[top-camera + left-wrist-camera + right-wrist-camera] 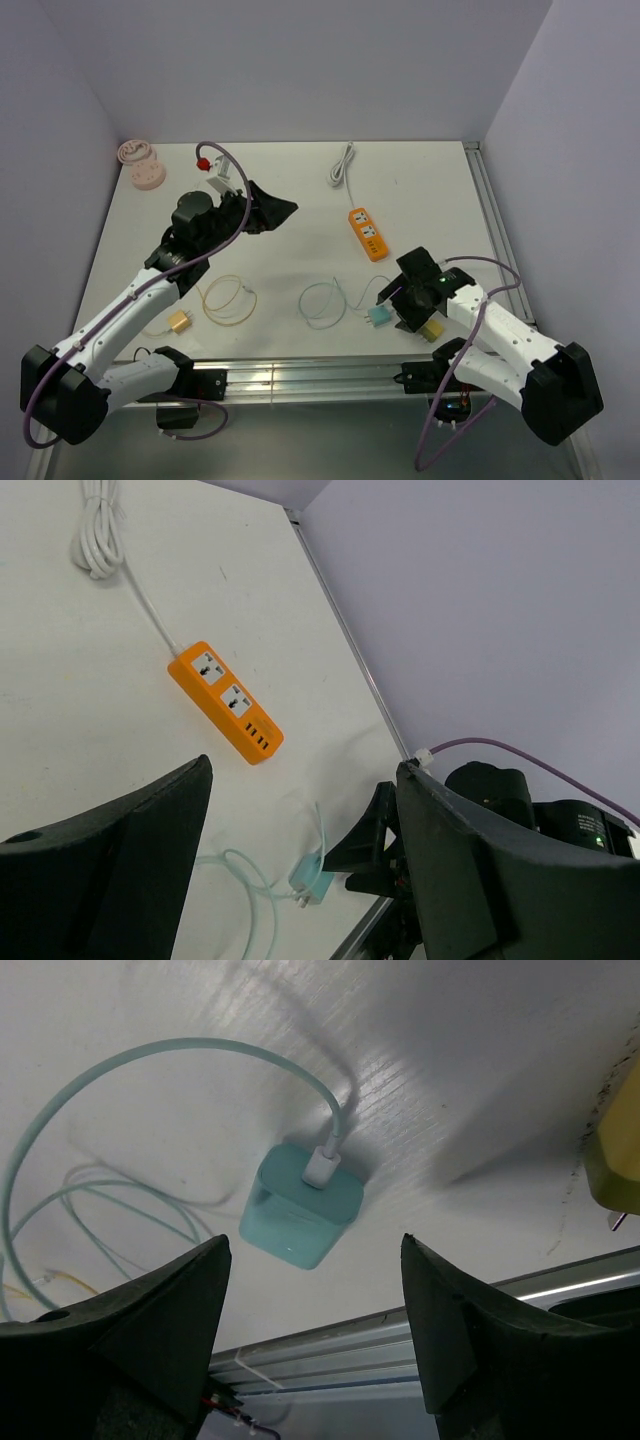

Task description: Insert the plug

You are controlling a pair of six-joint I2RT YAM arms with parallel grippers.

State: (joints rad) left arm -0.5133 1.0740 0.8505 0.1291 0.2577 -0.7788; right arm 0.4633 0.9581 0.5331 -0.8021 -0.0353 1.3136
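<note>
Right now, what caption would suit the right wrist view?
Open right gripper hovers over a teal charger on the white table.

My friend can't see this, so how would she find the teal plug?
Find the orange power strip on the white table. Go toward the near edge, by the right arm's fingers: the teal plug lies there. Only it is teal with a teal cable; the neighbouring plug is yellow.

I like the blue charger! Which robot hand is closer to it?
Right. The right gripper hangs just above the charger; the left gripper is far off across the table.
</note>
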